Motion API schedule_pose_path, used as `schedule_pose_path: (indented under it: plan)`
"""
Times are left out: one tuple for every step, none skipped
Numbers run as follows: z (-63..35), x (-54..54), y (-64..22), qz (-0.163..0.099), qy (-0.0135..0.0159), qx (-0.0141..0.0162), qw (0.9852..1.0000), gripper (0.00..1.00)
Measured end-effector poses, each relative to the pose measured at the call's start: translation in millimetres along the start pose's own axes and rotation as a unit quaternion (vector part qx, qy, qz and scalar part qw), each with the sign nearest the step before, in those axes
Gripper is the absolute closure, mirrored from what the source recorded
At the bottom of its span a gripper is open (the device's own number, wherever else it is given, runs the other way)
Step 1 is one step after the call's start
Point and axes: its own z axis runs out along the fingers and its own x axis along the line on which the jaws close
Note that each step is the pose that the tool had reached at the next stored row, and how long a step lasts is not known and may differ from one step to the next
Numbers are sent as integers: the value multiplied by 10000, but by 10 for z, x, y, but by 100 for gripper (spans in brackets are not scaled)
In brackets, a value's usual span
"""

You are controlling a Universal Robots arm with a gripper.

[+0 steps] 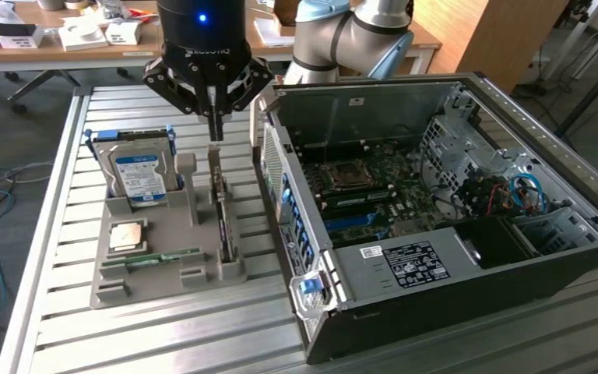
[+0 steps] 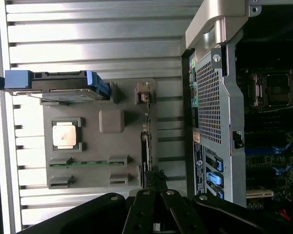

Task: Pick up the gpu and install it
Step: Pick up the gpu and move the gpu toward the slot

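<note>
Standing at the near edge, I saw the bare ribbed aluminium slats of the table point(image 1: 174, 335), with open room in front of a matte grey moulded holder point(image 1: 122, 284). On the exterior view's right a black computer case point(image 1: 434, 331) lay with its side open upward, and only a narrow strip of slats separated it from the holder. In the holder sat a slim green memory stick point(image 1: 153, 257), on edge, and a square, metal-topped processor point(image 1: 128, 235). The gpu point(image 1: 223, 218) stood on edge in the holder's slot nearest the case: a thin, long, dark card with a tan face. Farther back, a silver hard drive point(image 1: 138, 178) with a blue-white label stood upright. Over the gpu's far end hung the black gripper point(image 1: 215, 134), fingers pressed together; they did not touch the card.
</note>
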Motion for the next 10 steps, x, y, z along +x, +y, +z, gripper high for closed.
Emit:
schedule_pose_path:
  plan:
    - [0,0,0,0,0,0,10000,89]
    - [0,0,0,0,0,0,10000,83]
    - [0,0,0,0,0,0,10000,77]
    - [0,0,0,0,0,0,10000,71]
    - [0,0,0,0,0,0,10000,71]
    - [0,0,0,0,0,0,10000,71]
    - [0,0,0,0,0,0,10000,65]
    - [0,0,0,0,0,0,10000,65]
    - [0,0,0,0,0,0,10000,58]
    - [0,0,0,0,0,0,10000,58]
